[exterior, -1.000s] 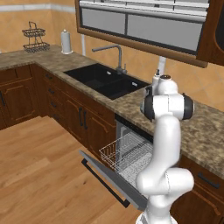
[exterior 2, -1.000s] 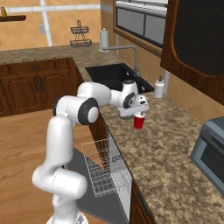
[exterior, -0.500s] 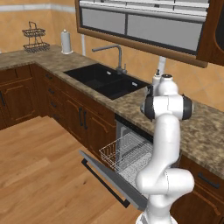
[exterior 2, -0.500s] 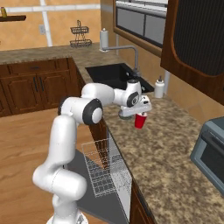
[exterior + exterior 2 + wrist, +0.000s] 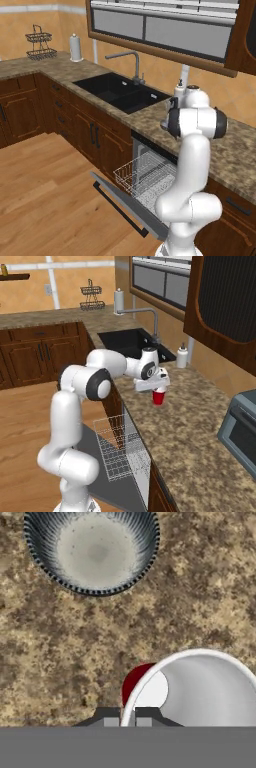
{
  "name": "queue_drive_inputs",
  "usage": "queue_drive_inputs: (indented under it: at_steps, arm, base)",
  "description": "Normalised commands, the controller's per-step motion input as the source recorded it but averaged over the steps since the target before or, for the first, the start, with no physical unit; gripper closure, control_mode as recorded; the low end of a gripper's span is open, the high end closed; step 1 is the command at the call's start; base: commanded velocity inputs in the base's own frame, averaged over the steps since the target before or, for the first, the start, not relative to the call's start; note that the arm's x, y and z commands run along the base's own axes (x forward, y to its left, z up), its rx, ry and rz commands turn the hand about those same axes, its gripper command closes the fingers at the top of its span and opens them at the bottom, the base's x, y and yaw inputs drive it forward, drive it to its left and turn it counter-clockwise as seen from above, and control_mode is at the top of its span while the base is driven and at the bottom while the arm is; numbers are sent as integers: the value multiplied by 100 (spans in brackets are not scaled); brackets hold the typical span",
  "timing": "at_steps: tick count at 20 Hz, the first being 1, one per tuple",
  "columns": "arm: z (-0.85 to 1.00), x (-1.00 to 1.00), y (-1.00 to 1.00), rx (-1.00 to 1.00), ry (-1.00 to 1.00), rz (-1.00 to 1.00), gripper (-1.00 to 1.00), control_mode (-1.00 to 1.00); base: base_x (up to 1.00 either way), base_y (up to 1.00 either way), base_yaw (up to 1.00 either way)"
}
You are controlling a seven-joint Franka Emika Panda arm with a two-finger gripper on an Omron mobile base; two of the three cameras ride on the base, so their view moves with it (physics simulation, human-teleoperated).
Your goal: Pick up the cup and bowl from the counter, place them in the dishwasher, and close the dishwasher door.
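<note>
Your robot's arm [image 5: 192, 162] is smooth, glossy white, built from rounded, tube-like segments with soft grey shading. You can see thick black rings [image 5: 95, 384] around its bulging elbow, and a black patch with a pale round mark [image 5: 148, 371] near the wrist. The base [image 5: 179, 248] is white too. Your pincer [image 5: 128, 716] has a pale housing and dark, angular fingertips [image 5: 108, 711] with light grey, squarish pads [image 5: 111, 722].

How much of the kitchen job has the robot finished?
Nothing is stowed: the bowl sits on the counter. In hand: the gripper pinches the cup's rim. Left: loading both, then closing the dishwasher door, hanging open.
</note>
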Motion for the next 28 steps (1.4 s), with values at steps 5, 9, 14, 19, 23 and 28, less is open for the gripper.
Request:
queue_drive_inputs:
  at_steps: [5,9,14,19,23,28]
  arm:
    - [5,-88,82,-6,-9,0,100,-100]
    - [5,-95,100,-14,-5,0,100,-100]
    - [0,-37,100,-13,6,0,100,-100]
    - [-6,1,100,-10,12,0,100,-100]
    - [-35,37,92,-6,14,0,100,-100]
    - [-76,52,57,-5,9,0,100,-100]
  base:
    - [0,0,0]
    - [0,0,0]
    - [0,0,0]
    - [0,0,0]
    - [0,0,0]
    - [0,0,0]
